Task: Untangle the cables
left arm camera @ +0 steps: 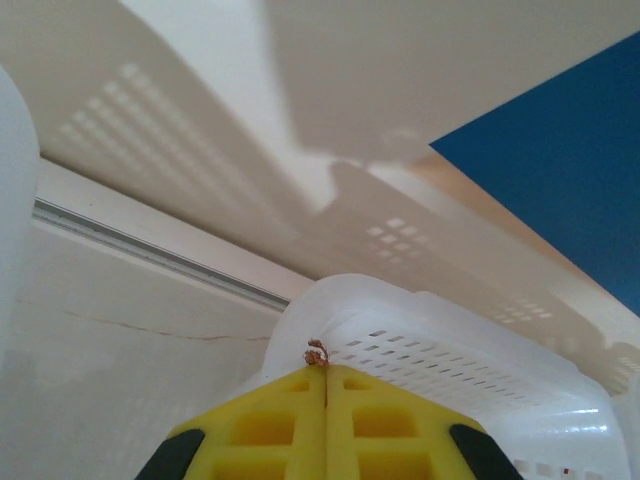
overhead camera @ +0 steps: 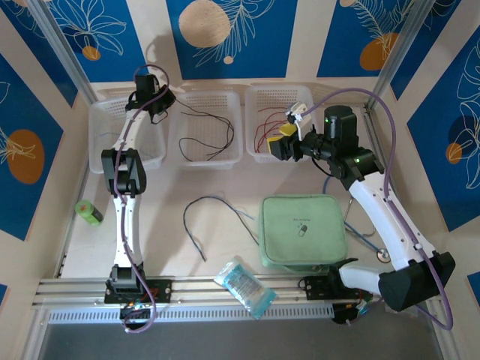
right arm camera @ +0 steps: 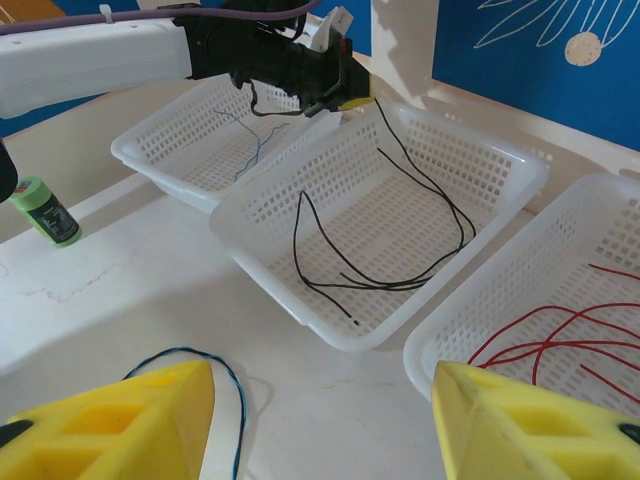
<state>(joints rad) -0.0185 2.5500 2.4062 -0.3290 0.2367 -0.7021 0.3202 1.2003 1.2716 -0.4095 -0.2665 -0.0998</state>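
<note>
Top: left gripper (overhead camera: 155, 103) at 11 o'clock by the far-left white perforated plastic basket (overhead camera: 101, 150). Right gripper (overhead camera: 283, 144) at 1 o'clock. Thin blue-grey wire (overhead camera: 186, 217) lies loose mid-table.
Left wrist: yellow foam pads (left arm camera: 270, 425) pressed together on a bare copper tip (left arm camera: 317, 352).
Right wrist: own pads apart, empty. Thin black wire (right arm camera: 296, 245) trails from the left gripper into the middle basket (right arm camera: 260, 255); thin red wires (right arm camera: 540, 348) at 4 o'clock.
Likely featherlight, limp, springy: pinch near an end.

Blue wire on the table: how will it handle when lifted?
Probably floppy: the blue wire lies in a loose curl, so it should droop from a pinch. Likely light; so thin it may slip free.
</note>
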